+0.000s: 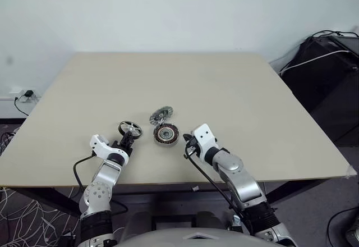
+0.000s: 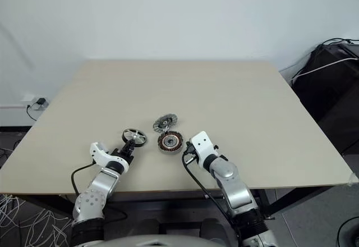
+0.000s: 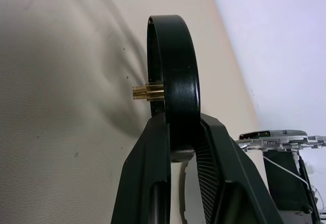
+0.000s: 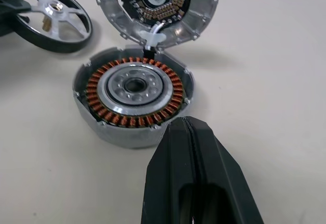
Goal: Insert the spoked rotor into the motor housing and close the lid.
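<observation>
Left hand [image 1: 127,141] apparently grips spoked rotor [image 1: 130,128] beside motor housing [image 1: 166,134].

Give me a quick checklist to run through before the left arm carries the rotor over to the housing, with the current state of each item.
1. Left gripper on the spoked rotor: ok, its fingers clamp the dark rim.
2. Rotor clear of the table: cannot tell; it is held roughly flat, near the surface.
3. Lid out of the way: ok, swung open behind the motor housing, ribbed inside showing.
4. Housing cavity free: ok, only copper windings and the centre hub visible.
5. Right gripper clear of the opening: ok, shut, just to the right of the housing, not touching it.
6. Rotor hub facing the housing: ok, the rotor is about flat, shaft down.
</observation>
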`<state>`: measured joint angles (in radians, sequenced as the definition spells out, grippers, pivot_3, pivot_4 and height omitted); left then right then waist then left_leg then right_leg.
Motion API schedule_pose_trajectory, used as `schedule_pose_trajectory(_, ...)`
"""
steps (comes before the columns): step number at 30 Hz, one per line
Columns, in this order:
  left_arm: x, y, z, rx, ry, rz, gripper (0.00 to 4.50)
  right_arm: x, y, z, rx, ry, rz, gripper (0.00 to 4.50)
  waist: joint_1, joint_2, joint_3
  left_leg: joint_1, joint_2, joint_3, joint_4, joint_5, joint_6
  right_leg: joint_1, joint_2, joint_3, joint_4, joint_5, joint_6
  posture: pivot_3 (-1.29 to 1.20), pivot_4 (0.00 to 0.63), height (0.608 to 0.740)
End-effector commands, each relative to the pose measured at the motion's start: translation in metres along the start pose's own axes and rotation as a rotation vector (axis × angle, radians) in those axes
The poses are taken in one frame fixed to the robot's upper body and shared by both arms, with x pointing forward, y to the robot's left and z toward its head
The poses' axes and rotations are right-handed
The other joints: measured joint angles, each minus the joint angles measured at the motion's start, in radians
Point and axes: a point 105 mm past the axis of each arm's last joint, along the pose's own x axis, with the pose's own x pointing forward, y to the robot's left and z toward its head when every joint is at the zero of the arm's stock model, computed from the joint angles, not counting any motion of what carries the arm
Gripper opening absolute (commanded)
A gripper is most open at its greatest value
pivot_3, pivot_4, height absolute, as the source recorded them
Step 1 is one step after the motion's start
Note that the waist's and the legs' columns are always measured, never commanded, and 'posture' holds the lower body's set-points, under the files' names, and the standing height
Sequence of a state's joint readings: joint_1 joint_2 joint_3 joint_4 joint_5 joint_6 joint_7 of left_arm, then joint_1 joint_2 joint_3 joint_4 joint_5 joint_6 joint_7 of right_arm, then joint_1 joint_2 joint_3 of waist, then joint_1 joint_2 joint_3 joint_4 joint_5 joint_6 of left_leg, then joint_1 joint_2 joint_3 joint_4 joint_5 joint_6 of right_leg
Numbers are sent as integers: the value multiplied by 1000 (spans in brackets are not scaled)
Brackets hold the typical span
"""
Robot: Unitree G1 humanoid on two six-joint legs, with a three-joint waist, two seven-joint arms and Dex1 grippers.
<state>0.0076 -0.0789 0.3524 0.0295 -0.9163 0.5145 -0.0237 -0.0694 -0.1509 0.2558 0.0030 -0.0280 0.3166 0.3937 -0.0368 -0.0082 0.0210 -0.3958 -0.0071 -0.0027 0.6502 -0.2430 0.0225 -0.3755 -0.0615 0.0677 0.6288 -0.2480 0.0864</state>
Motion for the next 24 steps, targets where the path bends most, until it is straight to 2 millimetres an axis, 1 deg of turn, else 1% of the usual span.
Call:
schedule_pose_trajectory(1, -4, -13, 2, -63, -59, -71, 389, -3, -4, 15, 3, -58, -17, 0, -1, 0, 0, 0, 0, 0, 0, 0, 0, 0, 0, 0, 0, 0, 0, 0, 0, 740)
schedule_pose_trajectory(4, -18, -40, 12, -138, -114, -283, 389, -7, -4, 11, 15, -49, -21, 0, -2, -1, 1, -2, 0, 0, -1, 0, 0, -2, 0, 0, 0, 0, 0, 0, 0, 740)
schedule_pose_trajectory(7, -29, -59, 12, -163, -106, -422, 389, -9, -4, 8, 20, -39, -25, 0, 3, -1, 1, -4, 0, 0, -1, 0, 0, -4, 0, 0, -1, 0, -1, 0, 0, 740)
schedule_pose_trajectory(9, -45, -85, 8, -186, -60, -603, 389, -10, -5, 6, 21, -32, -28, 0, 1, -1, 1, -4, 0, 0, 0, 0, 0, -3, 0, 0, -1, 0, -1, 0, 0, 740)
schedule_pose_trajectory(11, -53, -97, 4, -202, -25, -693, 389, -10, -5, 6, 21, -29, -30, 0, 1, -1, 2, -4, 0, 0, 0, 0, 0, -3, -1, 0, -1, 0, -1, 0, 0, 740)
schedule_pose_trajectory(13, -58, -105, -10, -207, 60, -742, 389, -10, -5, 5, 22, -27, -30, 0, -1, -1, 2, -4, 0, 0, 0, -1, 0, -3, -1, 0, -1, 0, -1, 0, 0, 740)
schedule_pose_trajectory(16, -61, -110, -25, -209, 147, -772, 389, -10, -5, 5, 22, -26, -30, 0, -3, -1, 2, -3, 0, 0, 0, 0, 0, -3, 0, 0, -1, 0, -1, 0, 0, 740)
schedule_pose_trajectory(19, -51, -102, -50, -186, 278, -686, 389, -10, -4, 5, 19, -27, -28, 0, -2, -1, 2, -3, 0, 0, 0, 1, 3, -3, 0, 0, -1, 0, -1, 0, 0, 740)
schedule_pose_trajectory(20, -49, -100, -56, -181, 303, -662, 389, -10, -4, 5, 18, -27, -27, 0, -2, -1, 2, -3, 0, 0, 0, 1, 3, -3, 0, 0, -1, 0, -1, 0, 0, 740)
schedule_pose_trajectory(24, -39, -92, -63, -172, 357, -606, 389, -10, -3, 5, 13, -29, -25, 0, -1, -1, 2, -3, 0, 0, 0, 2, 3, -3, 0, 0, -1, 0, -1, 0, 0, 740)
